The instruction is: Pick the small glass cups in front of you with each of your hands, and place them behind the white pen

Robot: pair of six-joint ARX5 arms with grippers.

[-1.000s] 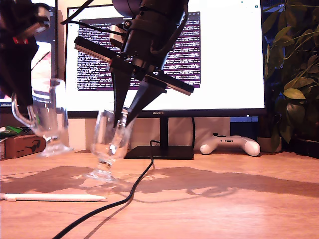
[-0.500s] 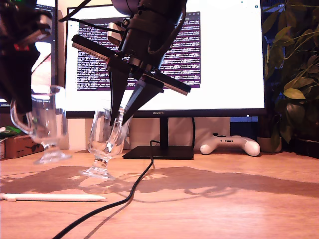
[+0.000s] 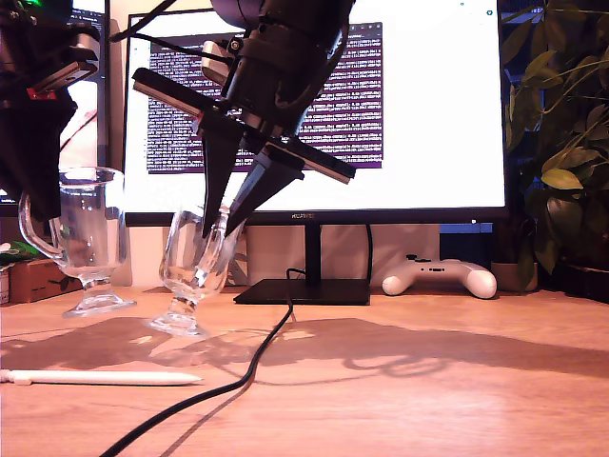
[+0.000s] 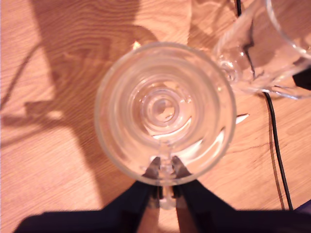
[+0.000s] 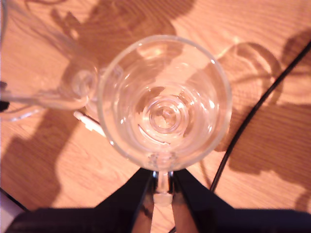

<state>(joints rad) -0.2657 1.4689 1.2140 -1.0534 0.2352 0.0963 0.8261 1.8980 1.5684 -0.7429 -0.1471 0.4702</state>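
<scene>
My first gripper point(image 4: 165, 182), clamped on the first cup's point(image 4: 165, 111) rim, and my second gripper point(image 5: 163, 187), likewise pinching the second cup point(image 5: 165, 102), hold both low over the table point(image 3: 428, 381), beyond the pen point(image 3: 95, 378) in the exterior view, apparently for setting down.

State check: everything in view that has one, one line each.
first glass cup: gripped at the rim by my first gripper, upright, foot at or just above the table
second glass cup: gripped by my second gripper, tilted, foot off the table
white pen: lying flat, untouched
monitor: on
</scene>
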